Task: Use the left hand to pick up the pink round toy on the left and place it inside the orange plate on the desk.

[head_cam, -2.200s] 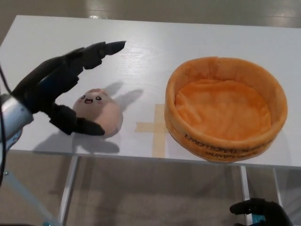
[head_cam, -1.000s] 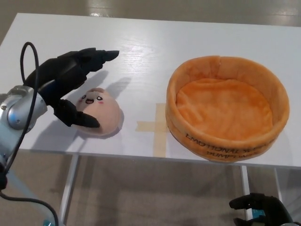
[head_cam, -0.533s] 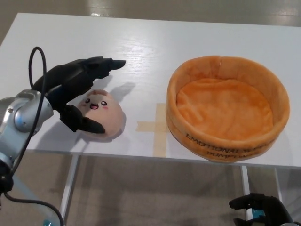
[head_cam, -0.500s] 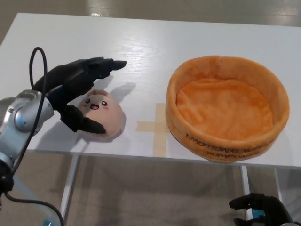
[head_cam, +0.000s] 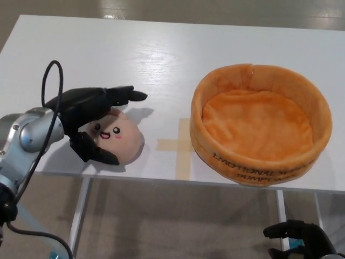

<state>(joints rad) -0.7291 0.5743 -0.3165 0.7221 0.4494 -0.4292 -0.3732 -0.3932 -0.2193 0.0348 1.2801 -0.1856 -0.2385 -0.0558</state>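
the orange plate (head_cam: 259, 123) has dark print on its front wall, right way up from my view; i can make out "emotional" on the upper line, the lower line is too cut off to read. my left hand (head_cam: 89, 110) is cupped around the pink toy (head_cam: 117, 138), thumb (head_cam: 97, 154) at the near side and fingers (head_cam: 121, 95) arched over the far side, not yet squeezed shut. the toy sits on the white surface (head_cam: 161, 54) near the front edge, left of the tape cross (head_cam: 180, 145), well apart from the plate. since half a second ago the fingers have dropped closer over the toy. my right hand (head_cam: 302, 240) hangs low under the surface edge; i cannot tell its state.
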